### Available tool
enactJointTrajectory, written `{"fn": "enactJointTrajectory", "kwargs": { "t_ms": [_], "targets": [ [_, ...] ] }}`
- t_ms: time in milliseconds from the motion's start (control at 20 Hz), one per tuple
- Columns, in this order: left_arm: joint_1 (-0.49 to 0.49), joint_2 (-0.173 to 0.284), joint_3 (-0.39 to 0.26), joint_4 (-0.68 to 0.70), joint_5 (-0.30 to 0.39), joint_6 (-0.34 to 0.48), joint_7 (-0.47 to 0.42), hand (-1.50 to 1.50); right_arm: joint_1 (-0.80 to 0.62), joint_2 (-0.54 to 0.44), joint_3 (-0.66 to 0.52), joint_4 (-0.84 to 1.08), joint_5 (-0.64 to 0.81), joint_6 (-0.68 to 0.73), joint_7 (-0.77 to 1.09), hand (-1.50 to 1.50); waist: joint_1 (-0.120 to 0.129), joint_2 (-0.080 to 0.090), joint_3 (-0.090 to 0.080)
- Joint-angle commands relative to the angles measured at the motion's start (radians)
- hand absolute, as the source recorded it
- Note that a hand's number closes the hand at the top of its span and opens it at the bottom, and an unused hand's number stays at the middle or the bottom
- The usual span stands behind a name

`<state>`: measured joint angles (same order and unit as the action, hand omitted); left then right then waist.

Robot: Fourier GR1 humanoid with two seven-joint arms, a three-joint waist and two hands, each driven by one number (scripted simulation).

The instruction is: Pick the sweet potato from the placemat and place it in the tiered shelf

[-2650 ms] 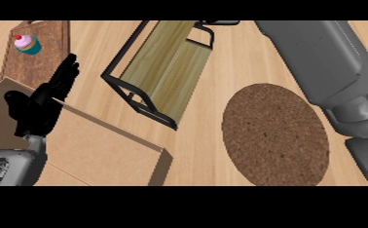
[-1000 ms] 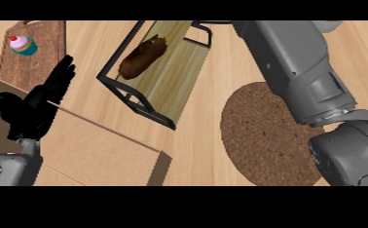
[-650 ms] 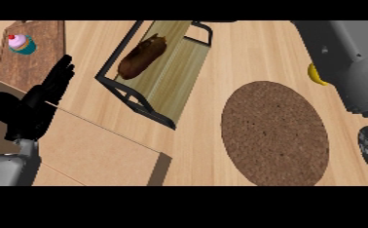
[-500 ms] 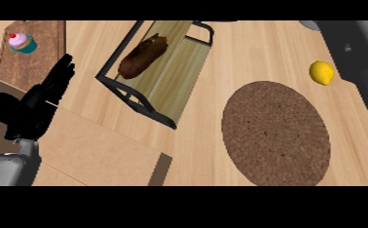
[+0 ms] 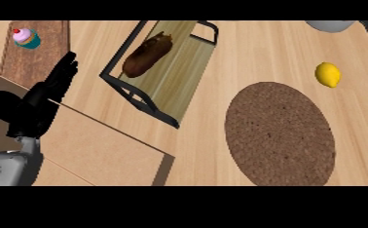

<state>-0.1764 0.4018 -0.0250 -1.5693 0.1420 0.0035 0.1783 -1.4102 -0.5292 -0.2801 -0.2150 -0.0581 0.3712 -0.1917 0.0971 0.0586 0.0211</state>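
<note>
The brown sweet potato [image 5: 146, 54] lies on the top panel of the black-framed tiered shelf [image 5: 128, 89], near the top middle of the head view. No hand touches it. The round brown placemat [image 5: 280, 127] at the right is bare. My left hand [image 5: 42, 100] rests at the left edge, fingers straight and pointing up, well apart from the shelf. My right hand does not show; only a grey bit of arm [image 5: 330, 25] sits at the top right corner.
A yellow lemon [image 5: 328, 74] lies on the counter just above the placemat's right side. A pink-frosted cupcake [image 5: 27, 38] stands on a brown board [image 5: 50, 47] at the top left. A cardboard box sits at the lower left.
The right arm has withdrawn up and out of view to the top right, uncovering the lemon. The sweet potato stays on the shelf. The left hand has not moved.
</note>
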Motion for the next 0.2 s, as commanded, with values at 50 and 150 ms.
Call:
{"fn": "enactJointTrajectory", "kwargs": {
  "t_ms": [50, 150],
  "targets": [
    [0.069, -0.065, -0.132, 0.042, -0.046, -0.040, -0.008, 0.00, 0.037, -0.055, 0.026, 0.010, 0.032, 0.087, -0.055, -1.50, 0.008, 0.017, -0.018],
    [0.058, -0.055, -0.110, 0.069, -0.037, -0.057, -0.022, 0.00, 0.033, -0.075, 0.032, 0.018, 0.043, 0.097, -0.051, -1.50, 0.006, 0.020, -0.020]
  ]
}}
